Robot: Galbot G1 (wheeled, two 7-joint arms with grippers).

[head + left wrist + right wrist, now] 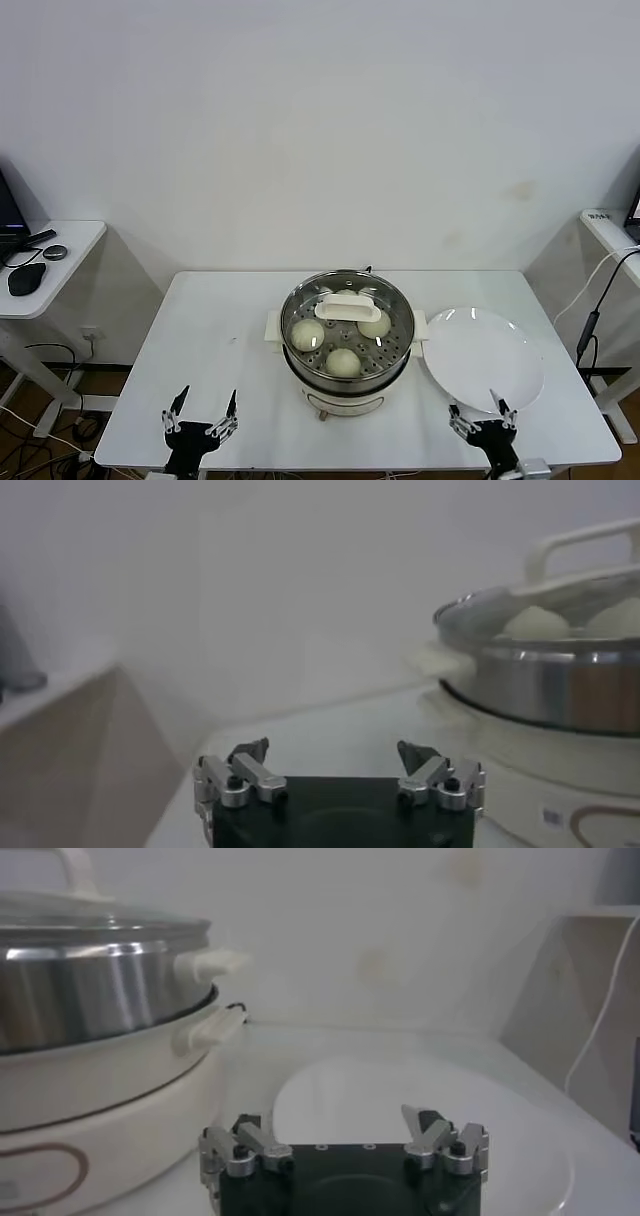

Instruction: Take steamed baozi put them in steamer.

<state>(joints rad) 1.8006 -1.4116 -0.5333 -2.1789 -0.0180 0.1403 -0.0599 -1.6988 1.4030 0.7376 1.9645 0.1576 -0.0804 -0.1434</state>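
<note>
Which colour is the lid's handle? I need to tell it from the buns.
White, on the lid handle; head view shows it best.

Baozi [343, 361] in steamer [346, 385]; plate [484, 358] right

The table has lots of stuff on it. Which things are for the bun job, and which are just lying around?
For the job:
- round cream-white dough buns
- shiny steel steamer pot
- flat glass lid with white handle, on the pot
- white round plate, now bare

Just lying about:
- black mouse on the side desk

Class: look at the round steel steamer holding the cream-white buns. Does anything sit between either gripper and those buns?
Yes. A flat glass lid with a white handle covers the steamer, above the buns. Both the left gripper and right gripper wait open at the table's near edge.
</note>
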